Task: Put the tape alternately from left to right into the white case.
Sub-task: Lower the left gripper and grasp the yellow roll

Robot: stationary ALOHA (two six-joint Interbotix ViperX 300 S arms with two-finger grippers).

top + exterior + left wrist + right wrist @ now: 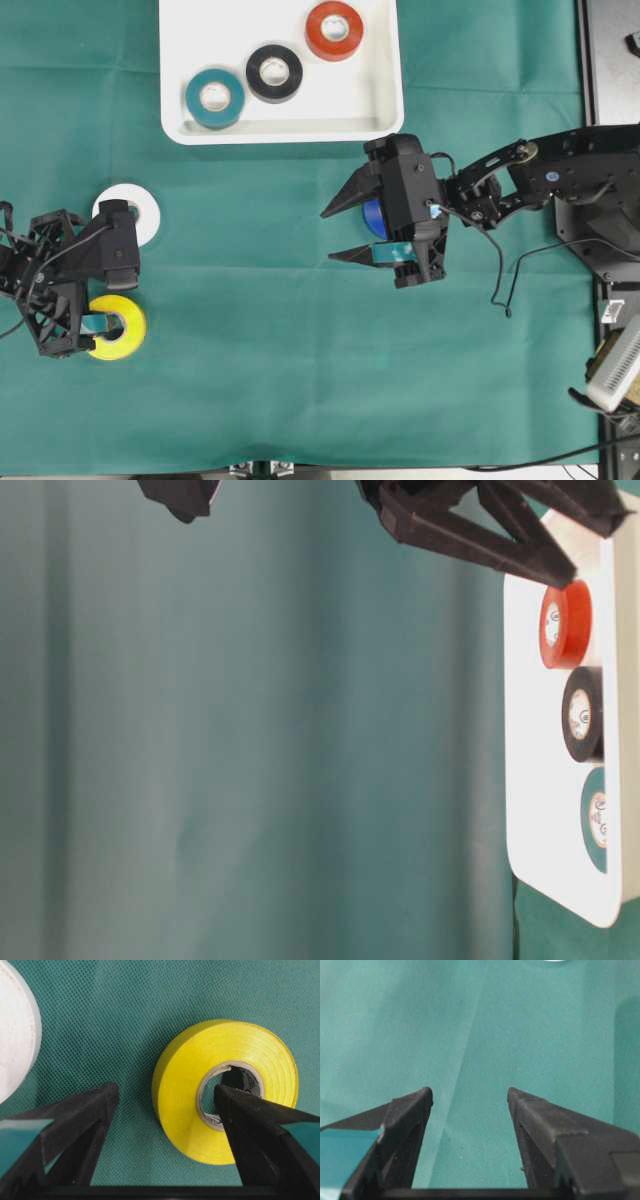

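The white case [375, 110] lies at the top centre and holds a teal tape [214, 97], a black tape [274, 72] and a red tape [333, 30] in a slanted row. These also show in the table-level view as red tape [565, 623], black tape [582, 715] and teal tape [595, 820]. On the cloth at the left lie a white tape [148, 212] and a yellow tape [125, 340]. My left gripper [115, 298] is open astride the yellow tape [240, 1045]: one finger in its core, the other outside, clear of the wall. My right gripper [330, 236] hangs open and empty, with a blue tape [374, 218] partly hidden under it.
A teal cloth [260, 380] covers the table. Black equipment and cables [610, 250] stand along the right edge. The white tape [15, 1035] sits close to the upper right side of my left gripper [166, 1089]. Only cloth lies between the fingers of my right gripper [470, 1091].
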